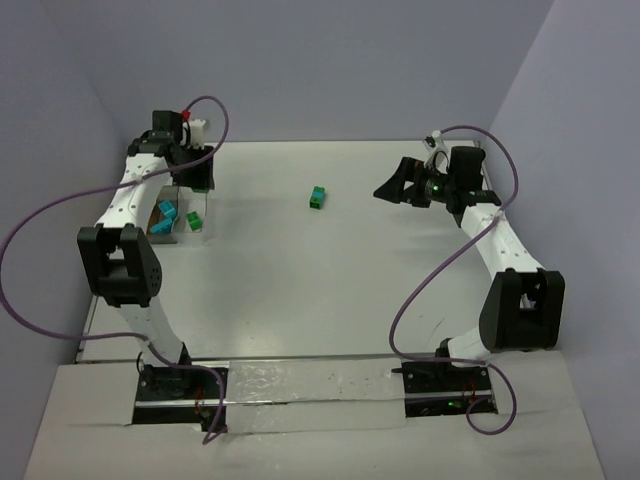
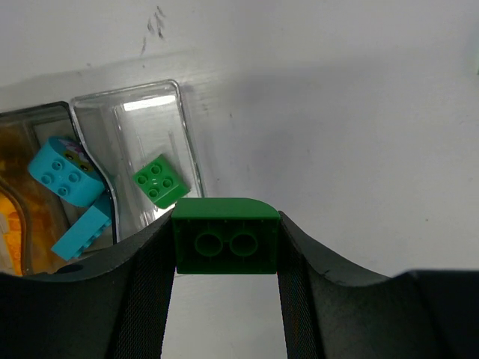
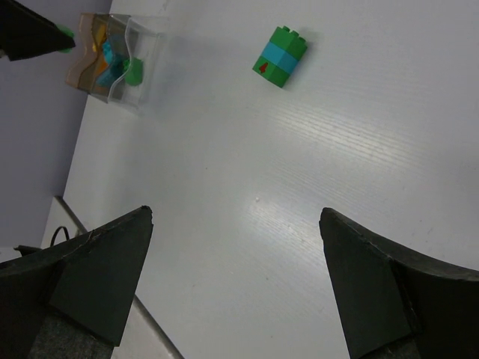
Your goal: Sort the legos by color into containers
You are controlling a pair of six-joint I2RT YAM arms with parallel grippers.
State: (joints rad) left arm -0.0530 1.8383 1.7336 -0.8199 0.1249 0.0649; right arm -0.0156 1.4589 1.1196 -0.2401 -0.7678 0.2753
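Observation:
My left gripper (image 1: 196, 172) (image 2: 226, 238) is shut on a dark green curved brick (image 2: 226, 224) and holds it above the table, just beside the far end of the clear tray (image 2: 174, 96). That tray holds one light green brick (image 2: 159, 180). The brown-tinted tray (image 2: 34, 118) next to it holds two cyan pieces (image 2: 63, 170), and a third tray to its left holds orange-yellow ones (image 2: 11, 217). A small stack of green, cyan and green bricks (image 1: 318, 198) (image 3: 280, 56) stands mid-table. My right gripper (image 1: 385, 188) (image 3: 236, 213) is open and empty, above the table to the right of the stack.
All three trays (image 1: 180, 217) (image 3: 112, 56) sit at the far left of the white table, close to the left wall. Purple cables loop round both arms. The table's left edge (image 3: 75, 217) shows in the right wrist view.

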